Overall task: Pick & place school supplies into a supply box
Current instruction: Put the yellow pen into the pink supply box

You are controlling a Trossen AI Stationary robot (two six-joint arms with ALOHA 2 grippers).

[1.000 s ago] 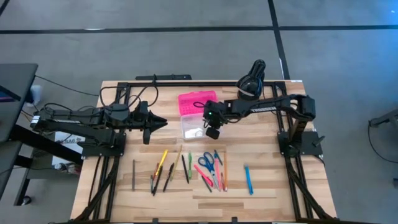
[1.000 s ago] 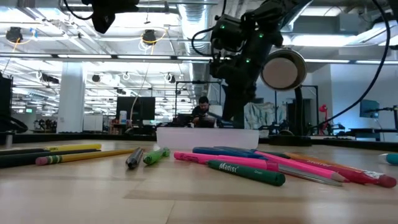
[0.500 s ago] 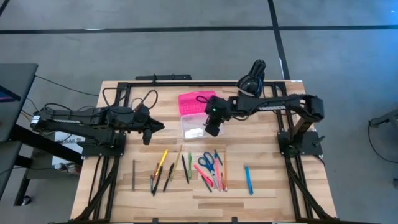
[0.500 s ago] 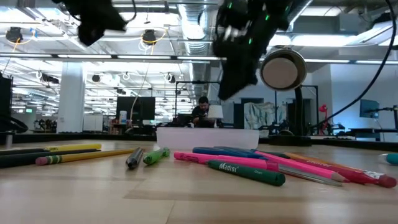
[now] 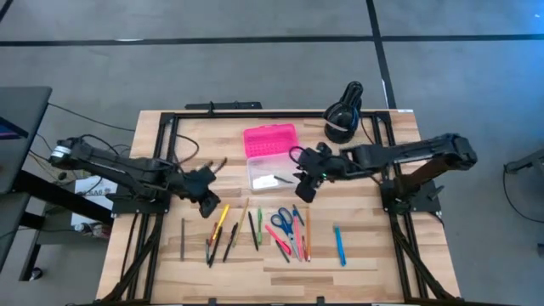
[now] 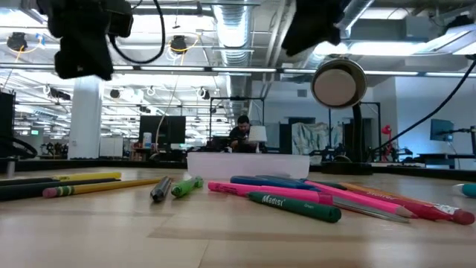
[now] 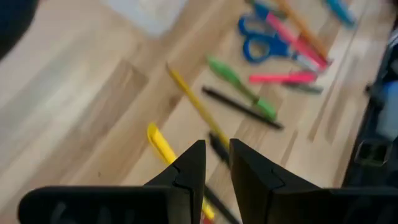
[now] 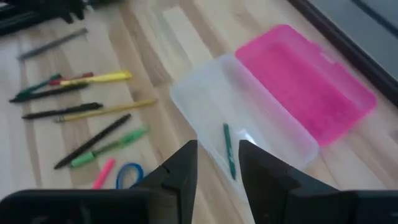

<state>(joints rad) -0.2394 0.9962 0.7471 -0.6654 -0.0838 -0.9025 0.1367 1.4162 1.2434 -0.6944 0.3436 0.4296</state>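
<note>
Both end effectors above table [image 5: 153,246]

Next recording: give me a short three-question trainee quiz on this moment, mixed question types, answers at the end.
1. True or false: the supply box lies open, pink lid flat beside the clear base.
2. What already lies in the clear base? A) a green pen B) the scissors C) nothing
3. Fill in: the left pincer hovers near the ____ marker.

Key
1. True.
2. A; the scissors lie on the table among the other supplies.
3. Yellow. The right pincer hangs beside the box, empty.
</note>
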